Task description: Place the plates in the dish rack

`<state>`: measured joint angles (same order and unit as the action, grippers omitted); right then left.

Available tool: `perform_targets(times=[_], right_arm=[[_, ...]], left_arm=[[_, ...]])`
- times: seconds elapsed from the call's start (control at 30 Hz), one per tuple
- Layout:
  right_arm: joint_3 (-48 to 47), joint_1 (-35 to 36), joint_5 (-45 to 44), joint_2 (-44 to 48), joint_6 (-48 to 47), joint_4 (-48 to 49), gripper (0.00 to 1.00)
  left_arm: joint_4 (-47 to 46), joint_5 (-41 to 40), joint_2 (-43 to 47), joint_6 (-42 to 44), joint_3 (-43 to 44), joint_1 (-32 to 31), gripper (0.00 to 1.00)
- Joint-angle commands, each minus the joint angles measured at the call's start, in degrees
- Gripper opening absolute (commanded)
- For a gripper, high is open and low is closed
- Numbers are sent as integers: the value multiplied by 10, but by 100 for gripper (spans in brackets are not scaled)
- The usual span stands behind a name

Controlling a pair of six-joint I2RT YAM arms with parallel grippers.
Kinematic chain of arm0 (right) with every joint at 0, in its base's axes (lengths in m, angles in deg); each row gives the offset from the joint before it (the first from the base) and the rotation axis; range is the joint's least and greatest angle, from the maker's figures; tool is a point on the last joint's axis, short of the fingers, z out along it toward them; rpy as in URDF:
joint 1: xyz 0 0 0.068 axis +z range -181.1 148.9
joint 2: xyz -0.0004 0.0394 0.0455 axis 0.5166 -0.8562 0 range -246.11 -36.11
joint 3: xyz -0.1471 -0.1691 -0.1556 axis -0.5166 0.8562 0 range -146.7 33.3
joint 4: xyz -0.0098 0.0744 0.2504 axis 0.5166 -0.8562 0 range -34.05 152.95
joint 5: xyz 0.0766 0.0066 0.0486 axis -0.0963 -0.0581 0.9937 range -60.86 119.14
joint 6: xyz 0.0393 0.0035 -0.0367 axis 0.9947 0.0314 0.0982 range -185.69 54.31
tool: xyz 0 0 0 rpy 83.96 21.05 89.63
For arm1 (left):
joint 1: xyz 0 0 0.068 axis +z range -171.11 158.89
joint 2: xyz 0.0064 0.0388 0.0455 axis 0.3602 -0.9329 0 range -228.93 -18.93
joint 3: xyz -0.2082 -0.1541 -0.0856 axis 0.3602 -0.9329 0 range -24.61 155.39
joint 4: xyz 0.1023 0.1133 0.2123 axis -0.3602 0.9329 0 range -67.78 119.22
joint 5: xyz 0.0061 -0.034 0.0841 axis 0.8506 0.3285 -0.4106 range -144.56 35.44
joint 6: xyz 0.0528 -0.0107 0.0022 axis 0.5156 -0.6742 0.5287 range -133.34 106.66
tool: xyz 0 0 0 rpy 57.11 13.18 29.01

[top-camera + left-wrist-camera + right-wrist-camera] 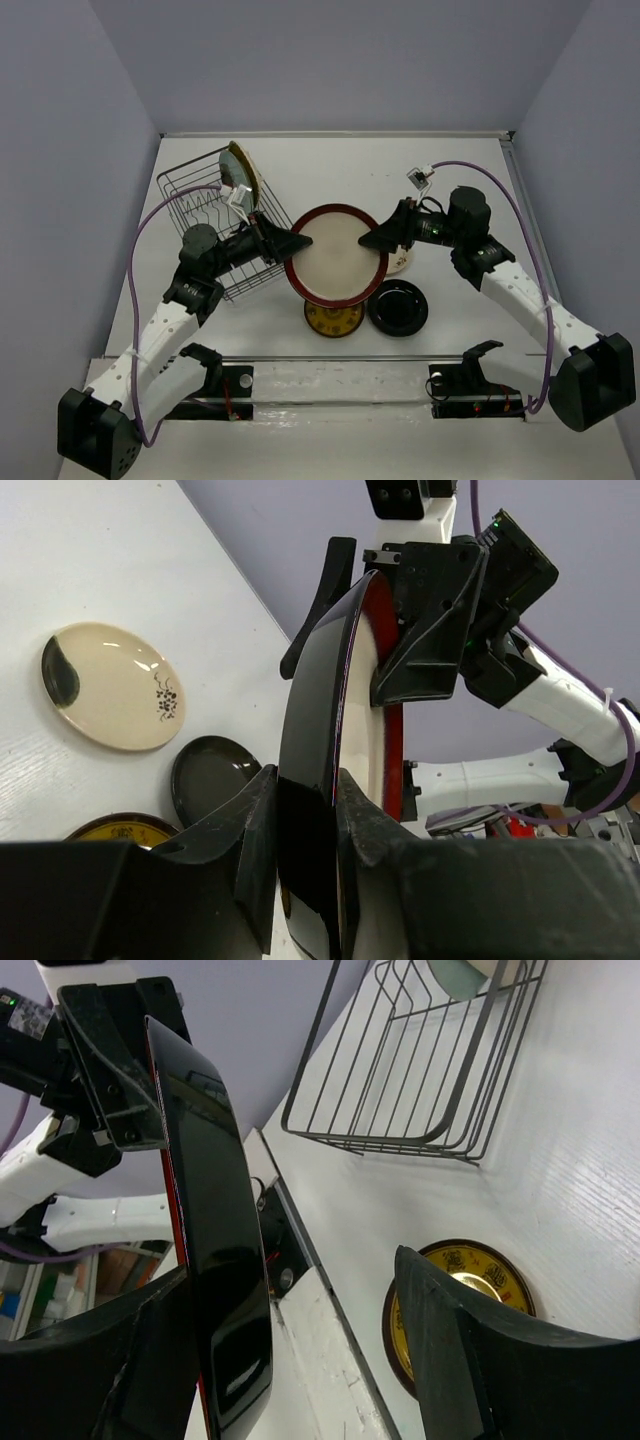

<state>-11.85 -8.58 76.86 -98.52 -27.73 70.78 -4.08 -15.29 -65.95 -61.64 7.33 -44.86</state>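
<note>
The white worktop [480,170] showed open surface along its far edge and right-hand edge. The dish rack [195,200] stood at the far left. The yellow ribbed plate [243,170] stood on edge at the rack's far right corner, with the pale teal plate [460,972] beside it. The near half of the rack showed bare wire.

The red-rimmed plate [338,258] hung tilted above the middle of the worktop, just right of the rack. The left pincer [298,242] was clenched on the left rim of this plate. The right pincer [368,243] stood released, with its jaws spread to either side of the opposite rim.

Under the plate's near edge lay the yellow patterned plate [333,320]. The black plate [397,307] lay just beside it on the right. The cream patched plate [110,685] lay near the black plate, further back.
</note>
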Motion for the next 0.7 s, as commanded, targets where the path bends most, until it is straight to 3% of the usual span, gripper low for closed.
perform_targets(times=[0.0,0.03,0.07,0.23,0.3,0.37,0.5,0.6,0.63,0.67], right_arm=[[0,2,47,-13,-2,46,70],[4,2,55,-14,6,75,65],[8,2,71,-14,25,92,54],[23,2,102,-25,64,155,31],[27,2,103,-25,80,169,11],[32,2,105,-22,94,186,7],[29,2,93,-20,124,211,7],[-5,11,44,-20,132,190,7],[-19,17,25,-24,130,172,7],[-33,29,-15,-25,125,164,7]], left_arm=[[-120,56,15,-46,44,13,5],[-120,62,15,-47,43,19,5],[-120,64,15,-47,43,20,5],[-121,70,16,-48,36,34,5],[-121,69,17,-46,33,37,5],[-119,68,18,-45,28,45,6],[-79,64,26,-16,26,60,45],[53,18,48,90,60,78,98],[157,-51,54,176,103,82,99],[198,-95,74,214,123,82,99]])
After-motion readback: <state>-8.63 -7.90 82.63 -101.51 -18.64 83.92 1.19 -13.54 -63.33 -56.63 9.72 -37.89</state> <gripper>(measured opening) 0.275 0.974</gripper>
